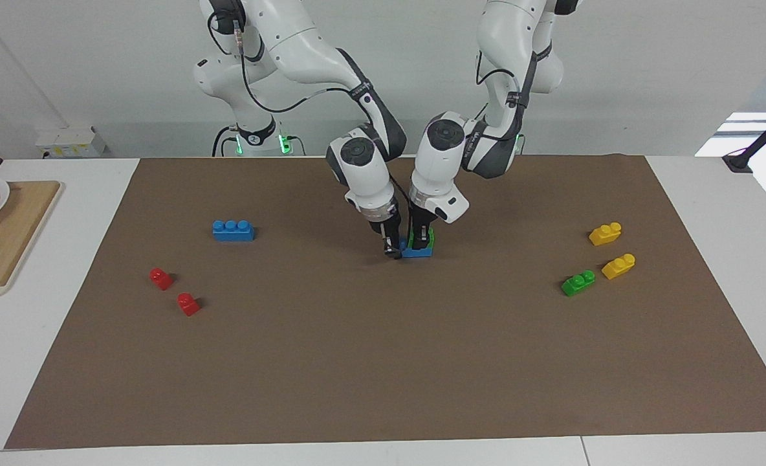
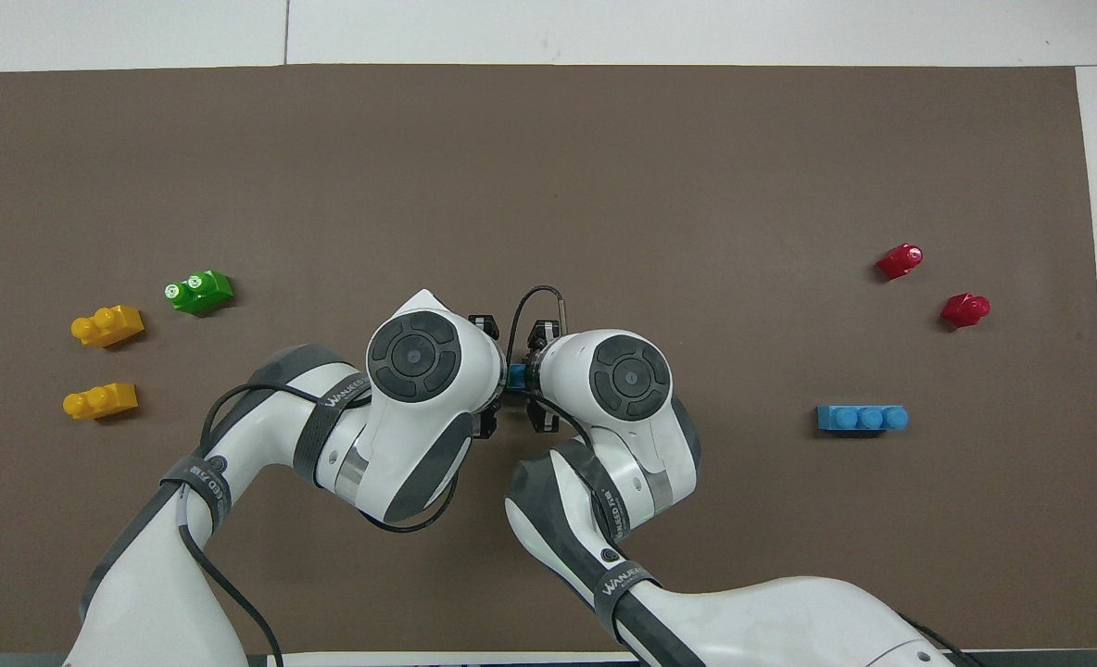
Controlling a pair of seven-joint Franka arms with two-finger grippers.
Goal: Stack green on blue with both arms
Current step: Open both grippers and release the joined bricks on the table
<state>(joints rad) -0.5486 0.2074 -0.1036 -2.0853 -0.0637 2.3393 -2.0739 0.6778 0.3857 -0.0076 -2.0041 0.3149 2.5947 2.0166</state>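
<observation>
A blue three-stud brick (image 1: 417, 252) lies on the brown mat (image 1: 383, 362) at the middle. A green two-stud brick (image 1: 429, 239) sits on it, let go by my left gripper (image 1: 420, 241), which is opening above it. My right gripper (image 1: 393, 250) is down at the blue brick's end toward the right arm and shut on it. In the overhead view both hands cover the pair; only a sliver of blue (image 2: 515, 375) shows between the left gripper (image 2: 485, 375) and the right gripper (image 2: 541, 375).
A second blue brick (image 1: 233, 230) and two red bricks (image 1: 161, 278) (image 1: 188, 303) lie toward the right arm's end. A second green brick (image 1: 578, 283) and two yellow bricks (image 1: 605, 233) (image 1: 618, 266) lie toward the left arm's end. A wooden board (image 1: 8, 239) lies off the mat.
</observation>
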